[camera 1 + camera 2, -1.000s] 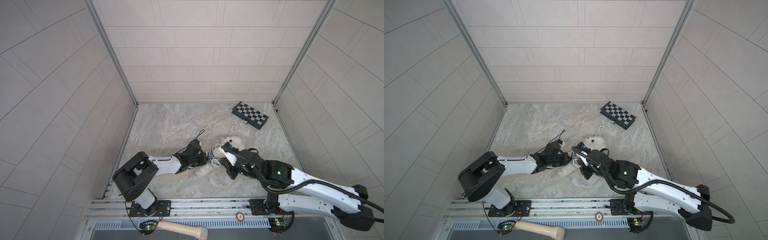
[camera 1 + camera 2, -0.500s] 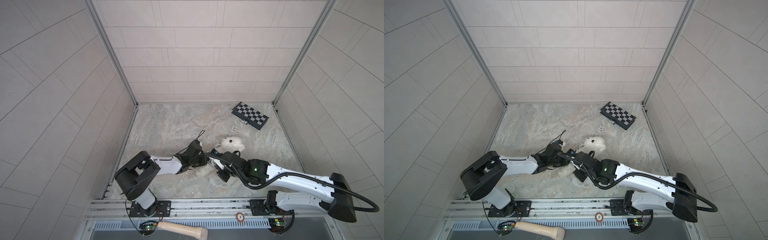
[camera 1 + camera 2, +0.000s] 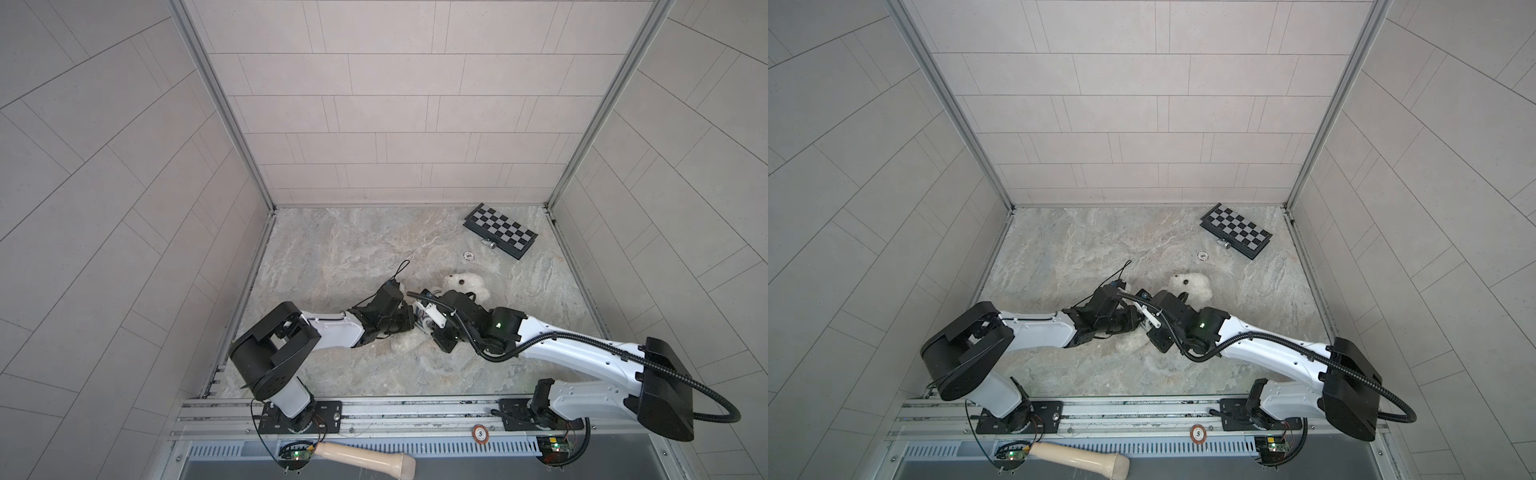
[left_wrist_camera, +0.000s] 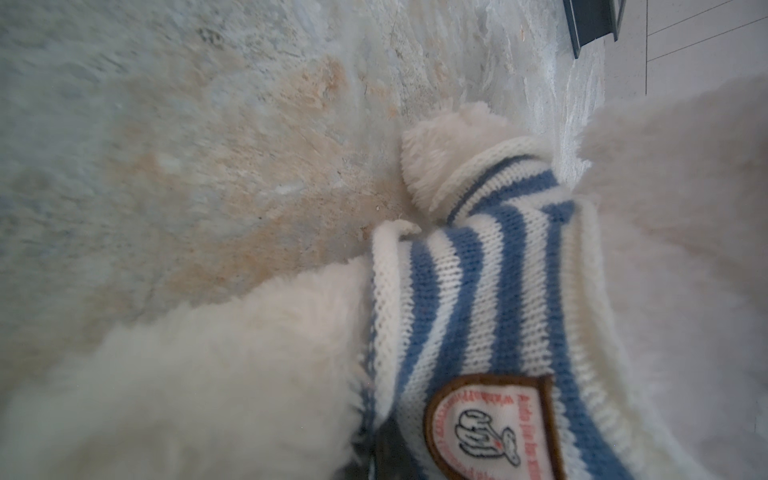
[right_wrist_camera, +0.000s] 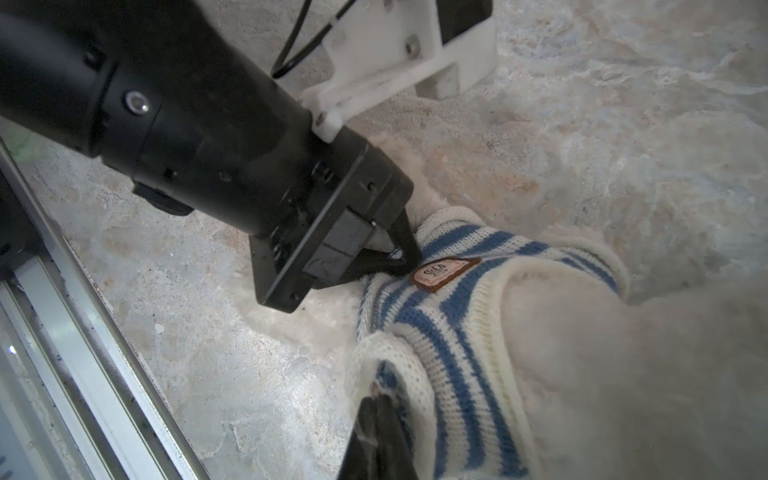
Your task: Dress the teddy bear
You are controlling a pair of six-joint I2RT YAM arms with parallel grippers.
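Observation:
The cream-white teddy bear [image 3: 465, 284] lies on the marble floor in both top views, with its head [image 3: 1192, 284] toward the back. Both arms cover its body. The blue-and-white striped shirt [image 5: 453, 316] sits round its torso, and one paw [image 4: 440, 153] pokes out of a sleeve. My left gripper [image 5: 395, 257] is shut on the knit right beside the brown-edged badge [image 5: 444, 272]. My right gripper [image 5: 380, 415] is shut on the shirt's white hem. In a top view the left gripper [image 3: 409, 322] and right gripper [image 3: 426, 328] meet over the bear's middle.
A checkerboard [image 3: 500, 230] lies in the back right corner with a small round disc [image 3: 469, 255] in front of it. A metal rail [image 3: 374, 409] runs along the front edge, with a pale wooden handle [image 3: 365, 457] below it. Tiled walls close three sides.
My right arm has stretched out low toward the bear's torso and its jaws have closed on the shirt hem. The left arm has hardly moved.

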